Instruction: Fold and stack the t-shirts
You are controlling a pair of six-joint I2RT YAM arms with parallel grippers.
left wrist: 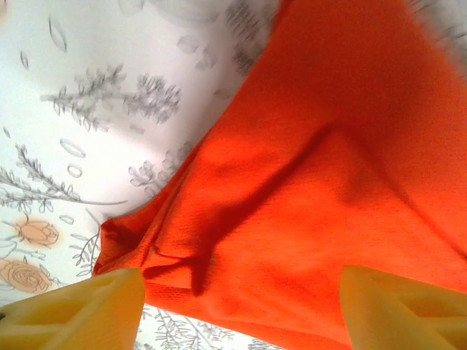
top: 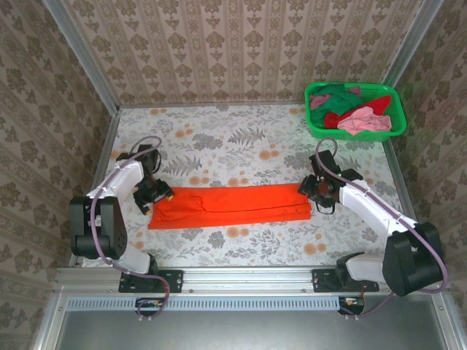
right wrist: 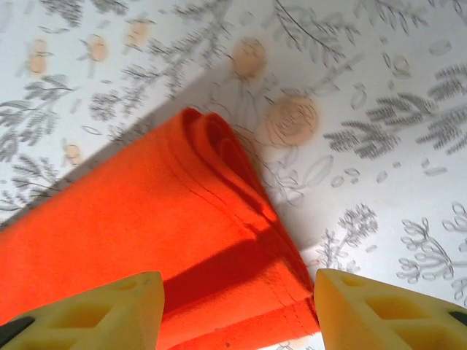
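Note:
A bright orange t-shirt (top: 230,207) lies folded into a long flat strip across the middle of the table. My left gripper (top: 157,195) is at its left end, open, its yellow fingers (left wrist: 87,306) spread wide above the cloth (left wrist: 306,189). At the strip's right end my right gripper (top: 315,188) is also open, with its fingers (right wrist: 365,306) on either side of the layered folded edge (right wrist: 219,219). Pink, red and dark green t-shirts (top: 349,111) are heaped in the basket at the back right.
The green mesh basket (top: 398,109) stands in the back right corner against the wall. The table wears a floral cloth (top: 233,146), and a metal rail (top: 241,281) runs along its near edge. Patterned walls close in the back and sides.

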